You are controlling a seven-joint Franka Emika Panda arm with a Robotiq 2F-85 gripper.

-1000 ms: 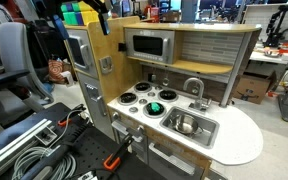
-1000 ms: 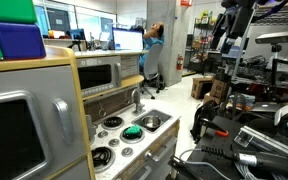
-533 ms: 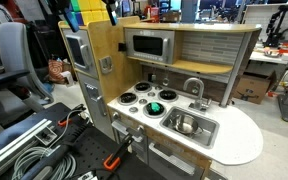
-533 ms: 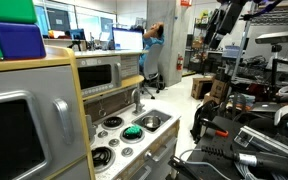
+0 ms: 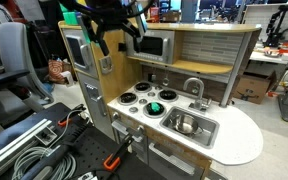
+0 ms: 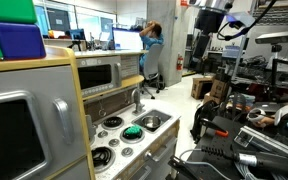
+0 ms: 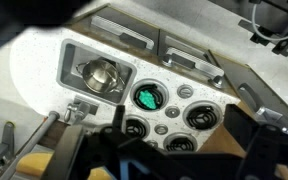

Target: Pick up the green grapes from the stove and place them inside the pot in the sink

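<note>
One step was in hand, the approach: the gripper point(image 7: 169, 150) hung high, jaws spread wide and empty. Well below it, the green grapes point(image 7: 146, 97) lay on the stove point(image 7: 170, 118). Beyond them, the pot point(image 7: 102, 73) stood in the sink point(image 7: 70, 70). The next move probably called for a descent centred over the grapes.

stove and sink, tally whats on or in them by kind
burners: 4
green grapes: 1
pot: 1
faucet: 1
total: 7
</note>
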